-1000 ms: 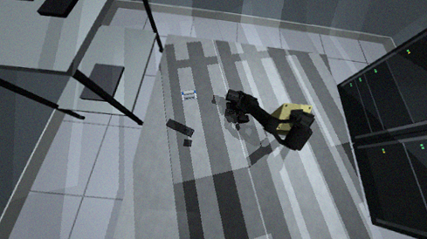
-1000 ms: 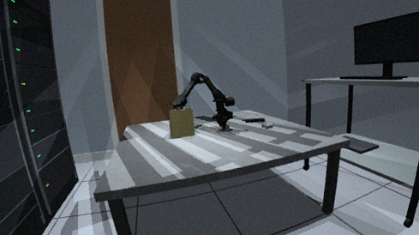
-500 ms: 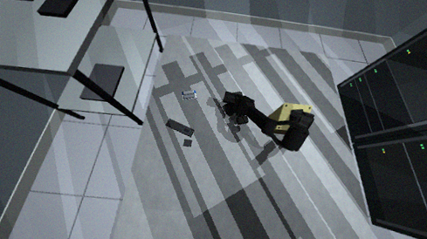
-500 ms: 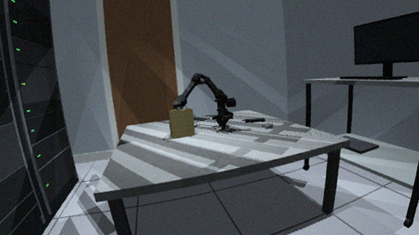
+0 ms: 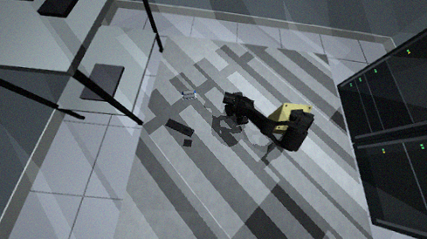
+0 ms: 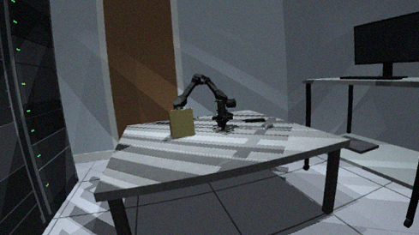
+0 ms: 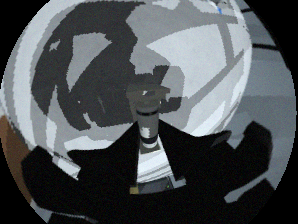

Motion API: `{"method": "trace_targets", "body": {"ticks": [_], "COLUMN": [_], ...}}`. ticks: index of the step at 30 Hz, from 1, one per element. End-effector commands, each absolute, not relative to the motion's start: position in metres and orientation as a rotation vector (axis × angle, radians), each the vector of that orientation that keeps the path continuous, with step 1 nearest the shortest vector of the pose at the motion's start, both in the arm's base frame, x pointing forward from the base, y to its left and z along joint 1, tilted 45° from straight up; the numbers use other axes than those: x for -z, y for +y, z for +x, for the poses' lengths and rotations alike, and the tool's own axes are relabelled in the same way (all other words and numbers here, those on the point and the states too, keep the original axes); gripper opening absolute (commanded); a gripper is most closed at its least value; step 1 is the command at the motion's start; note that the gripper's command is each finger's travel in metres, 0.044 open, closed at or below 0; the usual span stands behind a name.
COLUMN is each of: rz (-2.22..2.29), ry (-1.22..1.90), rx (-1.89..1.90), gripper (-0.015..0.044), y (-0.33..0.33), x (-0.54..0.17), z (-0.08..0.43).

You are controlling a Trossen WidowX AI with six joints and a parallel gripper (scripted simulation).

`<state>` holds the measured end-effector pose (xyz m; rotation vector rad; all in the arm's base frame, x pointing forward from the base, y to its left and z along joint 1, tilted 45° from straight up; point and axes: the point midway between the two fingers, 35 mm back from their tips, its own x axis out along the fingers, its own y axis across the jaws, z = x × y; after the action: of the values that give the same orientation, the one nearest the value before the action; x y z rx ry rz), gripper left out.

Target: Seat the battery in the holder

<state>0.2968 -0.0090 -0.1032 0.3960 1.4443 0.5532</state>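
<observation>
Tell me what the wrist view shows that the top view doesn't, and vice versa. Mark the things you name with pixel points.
Only wrist: the battery [image 7: 147, 124], dark-banded, held between the gripper's fingers.

Only top: a long black bar [image 5: 180, 127] [image 6: 254, 120] and a small black square [image 5: 187, 143] beside it.

Both: the gripper [image 5: 237, 115] [image 6: 223, 127] [image 7: 148, 121], the striped-looking tabletop [image 5: 197, 213] [image 6: 195, 162] [image 7: 200, 45], and a small pale piece with blue on it [image 5: 189, 95] [image 6: 268, 126] [image 7: 219, 10], at the wrist picture's upper edge.

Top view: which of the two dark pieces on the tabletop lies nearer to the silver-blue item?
The long dark bar; the small dark square lies farther from the silver-blue item.
</observation>
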Motion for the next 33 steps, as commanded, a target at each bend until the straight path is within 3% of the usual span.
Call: {"method": "trace_targets", "body": {"ticks": [1, 33], "rz": [0.4, 0.398], "ry": [1.458, 1.437], "rx": [-0.552, -0.544], "gripper": [0.0086, 0.0086], "y": [-0.007, -0.009], "x": [0.105, 0.1], "z": [0.294, 0.308]}}
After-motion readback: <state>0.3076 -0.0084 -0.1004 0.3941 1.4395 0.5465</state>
